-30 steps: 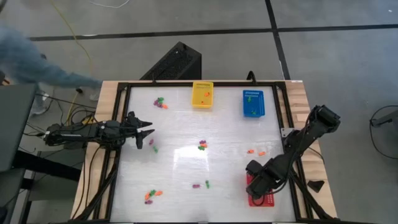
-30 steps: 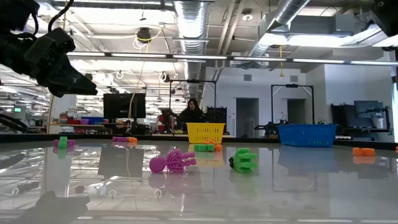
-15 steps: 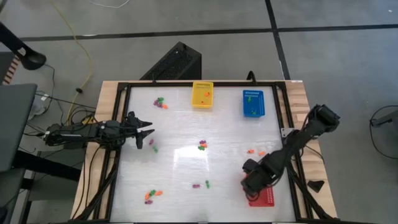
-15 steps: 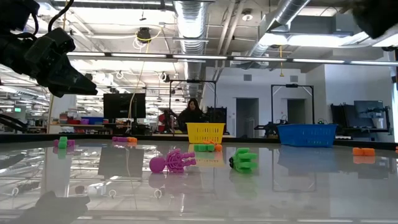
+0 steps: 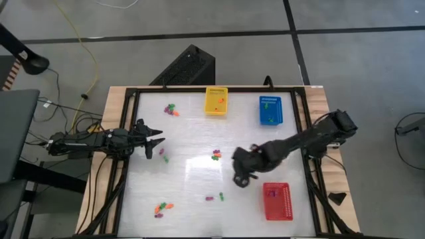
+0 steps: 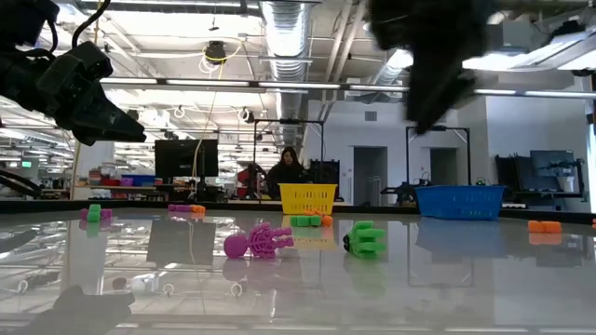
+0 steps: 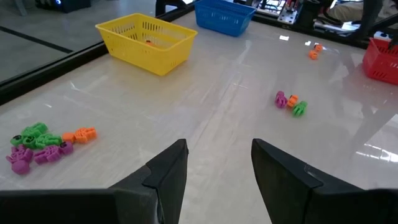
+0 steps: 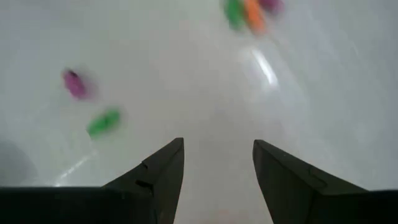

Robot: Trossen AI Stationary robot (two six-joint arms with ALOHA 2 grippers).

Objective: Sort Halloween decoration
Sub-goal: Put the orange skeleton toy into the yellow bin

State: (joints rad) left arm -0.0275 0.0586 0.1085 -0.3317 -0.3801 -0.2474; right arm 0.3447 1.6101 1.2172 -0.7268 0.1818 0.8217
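Right gripper [image 5: 240,178] swung from red basket [image 5: 277,201] to mid-table — trinkets [image 8: 90,102] beyond spread fingers [image 8: 163,168]

Glossy white tabletop [image 5: 199,179]; perforated plastic baskets [image 7: 147,42]; wooden table edge [image 5: 117,96]

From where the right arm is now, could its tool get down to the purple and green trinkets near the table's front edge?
Probably yes. The right tool hangs open and empty above bare table, with the purple trinket and green trinket lying apart from other things. Nothing stands between; the red basket is off to the other side.
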